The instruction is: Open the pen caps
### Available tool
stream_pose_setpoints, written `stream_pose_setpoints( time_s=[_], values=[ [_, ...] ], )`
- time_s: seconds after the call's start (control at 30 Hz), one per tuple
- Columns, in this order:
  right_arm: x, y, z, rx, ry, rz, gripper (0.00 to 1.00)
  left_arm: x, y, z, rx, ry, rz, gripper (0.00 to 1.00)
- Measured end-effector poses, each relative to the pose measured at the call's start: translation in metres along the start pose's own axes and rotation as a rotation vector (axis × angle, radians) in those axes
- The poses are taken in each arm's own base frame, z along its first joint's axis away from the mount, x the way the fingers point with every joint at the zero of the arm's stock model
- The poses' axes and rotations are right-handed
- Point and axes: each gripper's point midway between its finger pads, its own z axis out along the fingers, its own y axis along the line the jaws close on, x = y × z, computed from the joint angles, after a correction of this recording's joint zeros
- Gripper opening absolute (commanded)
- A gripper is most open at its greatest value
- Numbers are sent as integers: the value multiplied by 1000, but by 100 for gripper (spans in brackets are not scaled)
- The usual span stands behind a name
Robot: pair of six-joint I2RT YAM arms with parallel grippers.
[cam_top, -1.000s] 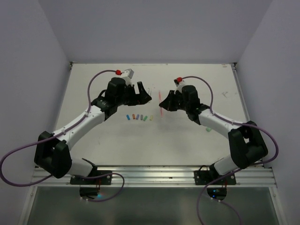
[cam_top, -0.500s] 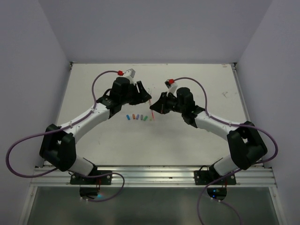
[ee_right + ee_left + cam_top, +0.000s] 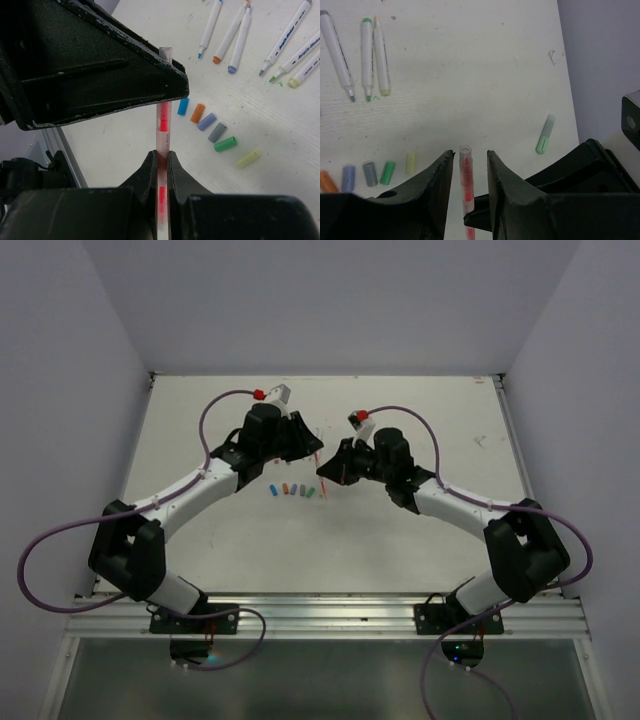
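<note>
My right gripper point(image 3: 160, 156) is shut on the barrel of a red pen point(image 3: 163, 120), held above the table. The pen's clear capped end point(image 3: 465, 152) stands between the fingers of my left gripper point(image 3: 470, 155), which is open, with a thin gap on each side. From above, the two grippers point(image 3: 312, 453) point(image 3: 330, 470) meet at the table's middle. Loose pen caps lie in a row below point(image 3: 295, 490): blue point(image 3: 183, 106), orange point(image 3: 198, 113), purple point(image 3: 206, 121), grey point(image 3: 217, 132), green point(image 3: 225, 144), yellowish point(image 3: 248, 158). A mint green cap point(image 3: 542, 145) lies apart.
Several uncapped white pens lie side by side beyond the row of caps point(image 3: 280, 45) point(image 3: 367, 57). The table's right edge meets a lilac wall point(image 3: 600, 60). The arms' mounting rail runs along the near edge point(image 3: 320, 615).
The left gripper has swung right to the pen's end and its jaws have narrowed around it. The right arm has carried the red pen slightly left.
</note>
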Motion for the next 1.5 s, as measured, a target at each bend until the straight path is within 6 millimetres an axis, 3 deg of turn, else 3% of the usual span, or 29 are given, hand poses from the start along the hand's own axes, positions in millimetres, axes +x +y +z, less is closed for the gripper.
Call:
stream_pose_setpoints(
  time_s=[0.27, 0.43, 0.57, 0.67, 0.77, 1.03, 1.13, 1.2, 1.27, 1.5],
  values=[
    [1, 2, 0, -5, 4, -5, 0, 3, 1, 3, -4, 8, -8, 26],
    [1, 3, 1, -8, 3, -7, 0, 2, 2, 3, -9, 5, -13, 6],
    [1, 4, 1, -14, 2, -5, 29, 2, 2, 4, -10, 3, -14, 0],
    [1, 9, 1, -38, 7, -4, 36, 2, 2, 4, -11, 3, -14, 0],
    [2, 11, 2, -57, 9, -4, 36, 1, 2, 4, -13, 1, -14, 0],
    [8, 8, 8, -64, 26, 5, 32, -1, 0, 1, -7, -7, -12, 0],
    [7, 10, 8, -71, 28, 3, 20, -4, -3, -2, 1, -15, -11, 0],
    [6, 11, 8, -75, 26, 0, 6, -6, -6, -3, 10, -24, -9, 0],
    [4, 11, 8, -75, 22, 0, 0, -9, -8, -5, 17, -34, -6, 0],
    [0, 13, 8, -85, 10, -21, 0, -17, -10, -9, 18, -69, 9, 0]
  ],
)
